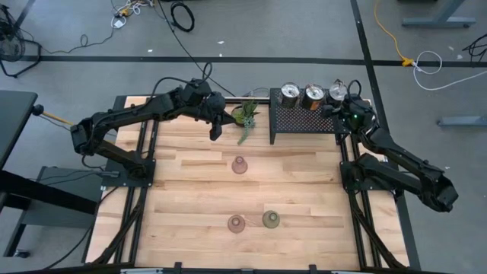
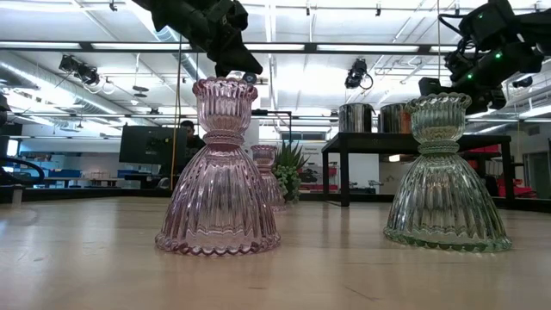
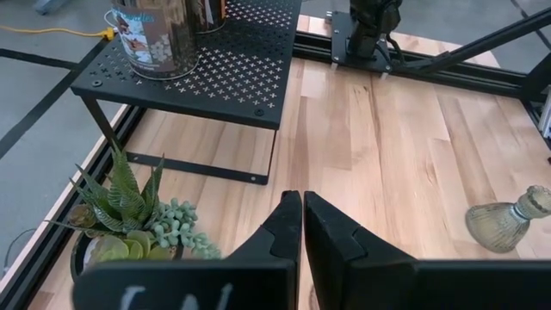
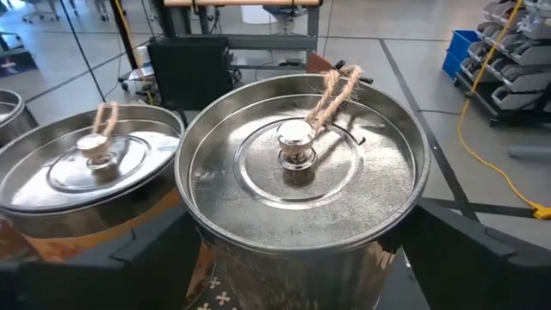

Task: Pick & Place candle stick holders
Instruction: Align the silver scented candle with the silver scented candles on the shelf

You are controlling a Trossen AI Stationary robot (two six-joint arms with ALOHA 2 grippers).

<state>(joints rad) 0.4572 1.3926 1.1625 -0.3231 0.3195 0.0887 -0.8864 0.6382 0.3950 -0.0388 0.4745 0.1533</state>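
Three shiny silver holders [image 1: 313,96] stand in a row on the black mesh rack [image 1: 304,123] at the table's far edge. My right gripper [image 1: 344,105] is open at the rightmost silver holder [image 4: 301,164], one finger on either side of its wall. Two pink glass holders [image 1: 240,165] [image 1: 236,223] and an olive-green one [image 1: 270,220] stand upright on their flared bases on the wooden table. My left gripper [image 3: 301,226] is shut and empty, hanging above the table just left of the potted plant [image 1: 245,116]. My right gripper comes level from the table's right side, with its fingers [image 4: 448,258] either side of the rightmost silver holder's wall [image 4: 392,245]. The holder stands upright on the rack. I cannot tell whether the fingers touch it.
The small green potted plant [image 3: 129,228] stands between my left gripper and the rack's left legs. In the low view the near pink holder [image 2: 219,172] and the olive-green one [image 2: 446,176] stand close to the near edge. Bare wood lies in the table's middle [image 1: 297,183].
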